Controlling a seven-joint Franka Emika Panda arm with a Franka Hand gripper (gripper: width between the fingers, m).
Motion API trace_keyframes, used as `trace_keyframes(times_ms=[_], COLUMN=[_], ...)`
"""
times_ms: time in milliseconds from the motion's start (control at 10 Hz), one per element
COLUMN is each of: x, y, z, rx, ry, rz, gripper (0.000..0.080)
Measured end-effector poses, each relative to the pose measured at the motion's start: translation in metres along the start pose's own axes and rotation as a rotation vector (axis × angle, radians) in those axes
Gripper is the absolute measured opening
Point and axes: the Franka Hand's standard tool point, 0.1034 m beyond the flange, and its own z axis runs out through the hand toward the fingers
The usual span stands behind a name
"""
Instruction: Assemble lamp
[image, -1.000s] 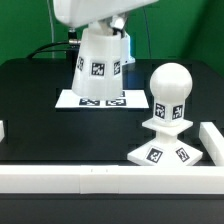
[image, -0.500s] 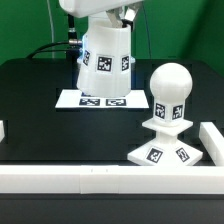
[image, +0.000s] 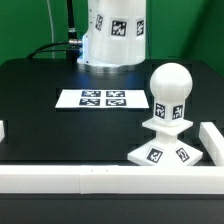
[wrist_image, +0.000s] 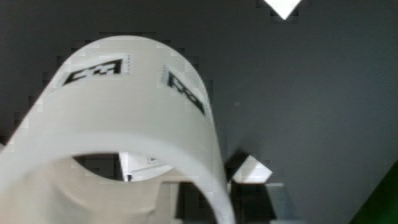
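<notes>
With the shade (image: 115, 35) grasped in the jaws above the counter (image: 40, 105), I must next centre it over the bulb (image: 170, 85).

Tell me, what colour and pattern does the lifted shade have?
The shade is white with black-and-white square tags, clearest in the exterior view.

Gripper seen only in wrist view, shade cropped in both views

Exterior view: shade (image: 114, 35) cut off by top edge, upper part and whatever holds it out of frame; the rail (image: 95, 178) runs off both sides. Wrist view: shade (wrist_image: 134, 110) fills much of the left half of the frame, blurred, cropped at the edges; small white bits behind it (wrist_image: 281, 8) too cropped to identify; fingers visible at the bottom edge.
</notes>
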Motion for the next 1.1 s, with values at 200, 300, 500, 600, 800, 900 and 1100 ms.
trace_keyframes(times_ms=[200, 300, 500, 600, 800, 900, 1100], x=[0.020, 0.032, 0.055, 0.063, 0.081, 0.088, 0.092], y=[-0.010, -0.012, -0.016, -0.018, -0.025, -0.025, -0.020], z=[-0.011, -0.012, -0.009, -0.006, 0.006, 0.014, 0.033], rx=[-0.008, -0.009, -0.007, -0.006, -0.004, -0.008, -0.002], ry=[0.009, 0.015, 0.022, 0.022, 0.025, 0.035, 0.035], rz=[0.008, -0.001, -0.014, -0.024, -0.051, -0.059, -0.062], gripper=[0.0046, 0.0047, 0.0047, 0.0047, 0.0047, 0.0047, 0.0047])
